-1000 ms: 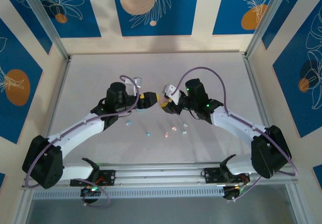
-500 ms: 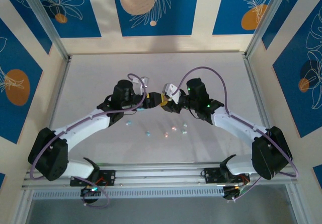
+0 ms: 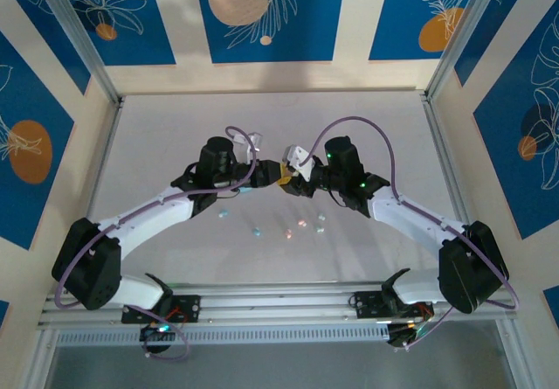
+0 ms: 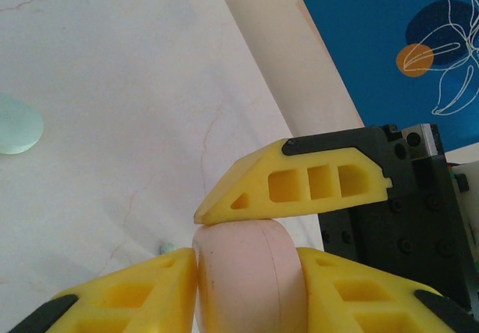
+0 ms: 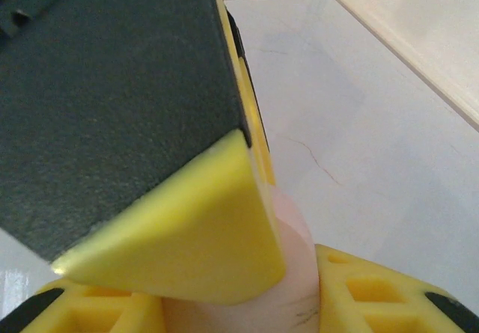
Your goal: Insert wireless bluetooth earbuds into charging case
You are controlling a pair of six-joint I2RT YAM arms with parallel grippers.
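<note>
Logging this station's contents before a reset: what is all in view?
case: 1, pink, pinched between both grippers above table centre
earbuds: about 6, pale blue, pink, mint-white, loose row on table on the arm bases' side of the grippers
disc: 1, mint, on table, at left wrist view's left edge
table: 1, white marbled
wall panels: several, blue and cream, around table
left gripper: 1, yellow fingers, shut on case
right gripper: 1, yellow fingers, shut on case

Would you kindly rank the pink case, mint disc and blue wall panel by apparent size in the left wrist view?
1. blue wall panel
2. pink case, close to the camera and cropped
3. mint disc, also cropped
</note>
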